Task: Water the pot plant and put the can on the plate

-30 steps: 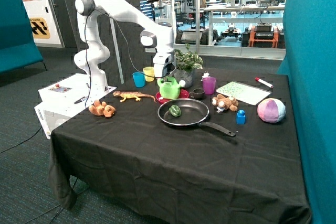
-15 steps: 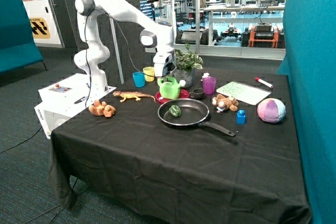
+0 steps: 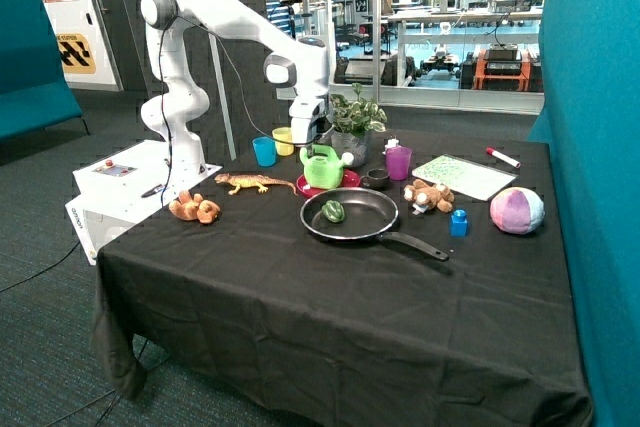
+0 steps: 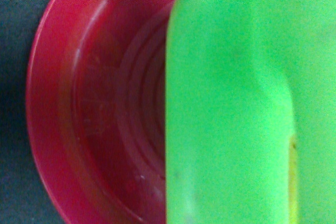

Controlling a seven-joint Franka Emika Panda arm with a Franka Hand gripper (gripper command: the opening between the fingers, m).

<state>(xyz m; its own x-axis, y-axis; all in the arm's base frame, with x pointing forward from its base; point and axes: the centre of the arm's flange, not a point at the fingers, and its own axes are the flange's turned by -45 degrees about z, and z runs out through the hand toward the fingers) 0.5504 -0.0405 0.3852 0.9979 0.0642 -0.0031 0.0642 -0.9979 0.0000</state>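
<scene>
Outside view: black-clothed table (image 3: 330, 287) before glass partitions; the can (image 3: 322, 168) stands on the plate (image 3: 350, 179), beside the pot plant (image 3: 354, 127) (my wrist view shows only these two), my gripper (image 3: 304, 136) above, fingers unreadable

Gripper (image 3: 306, 137) hangs just above the can (image 3: 322, 167) – pot plant (image 3: 354, 127) crowds it at three o'clock, yellow cup (image 3: 283, 140) at nine
</scene>
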